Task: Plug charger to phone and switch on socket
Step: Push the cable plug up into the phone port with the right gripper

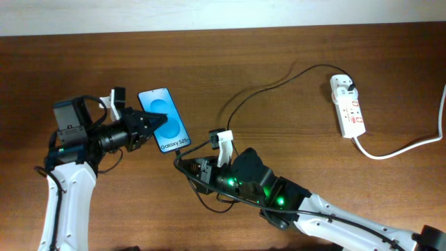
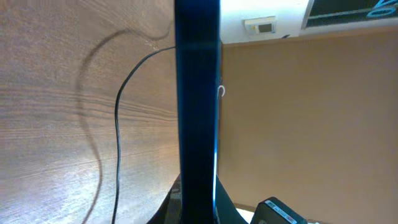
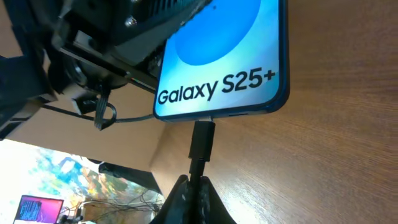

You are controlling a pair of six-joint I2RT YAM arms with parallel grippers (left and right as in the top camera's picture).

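the step in hand is the first half of the task: mating the charger (image 1: 317, 66) to the phone (image 1: 166, 115). the left claw (image 1: 155, 125) is closed on the phone, gripping it by front and back and holding it in the air over the desk (image 1: 265, 42), screen lit. the right claw (image 3: 189, 186) is pinched shut on the charger just behind its connector (image 3: 202, 140), which points straight at the phone's bottom edge.

the next move, as i judge it, calls for a short straight push along the connector's axis while the left claw braces the phone. any sideways tilt would likely jam the tip. after that the right claw must let go and travel well across the desk to the socket (image 1: 350, 110).

the right wrist and overhead views both show the tip meeting the port below the "galaxy s25+" text. whether it is fully seated i cannot tell. only the overhead view shows the socket far to the right, with the black plug (image 1: 348, 86) apparently already in it. i cannot read its switch state. the left wrist view shows the phone only as a dark upright bar seen edge-on, with cable trailing on the desk beyond it.
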